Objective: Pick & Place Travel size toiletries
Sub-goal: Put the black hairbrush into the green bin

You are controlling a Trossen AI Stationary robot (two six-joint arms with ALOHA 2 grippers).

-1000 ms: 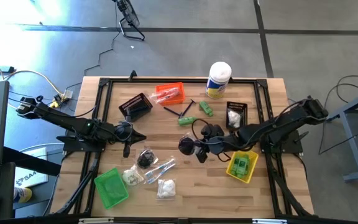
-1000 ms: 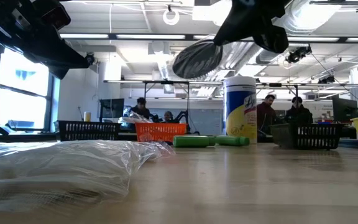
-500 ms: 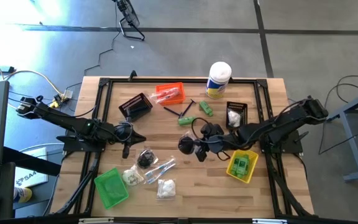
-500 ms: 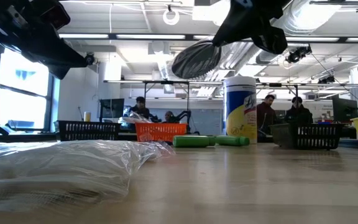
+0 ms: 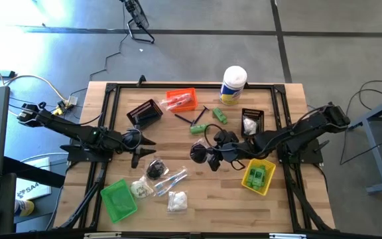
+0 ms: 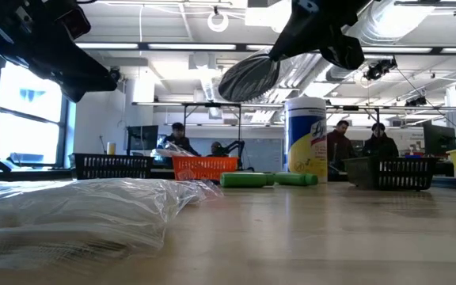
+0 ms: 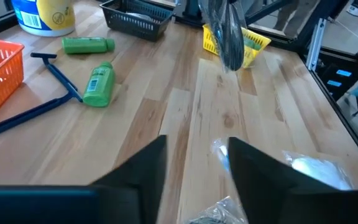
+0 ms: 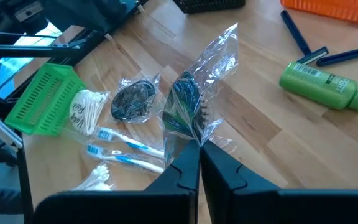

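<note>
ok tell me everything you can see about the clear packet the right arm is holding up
The clear packet is crinkly transparent film around a dark hairbrush with short bristles. The right end effector, shut, pinches one film edge, so the packet hangs clear of the wooden table, near the middle, tilted. The low view shows it as a dark oval in the air. Nothing else touches it.

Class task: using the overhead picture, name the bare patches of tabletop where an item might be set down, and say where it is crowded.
Bare wood lies near the front edge between the bag of white puffs and the yellow bin, and mid-table between the left gripper and the right gripper, which is shut on a wrapped dark bundle. Crowded: beside the green bin and around the orange bin.
</note>
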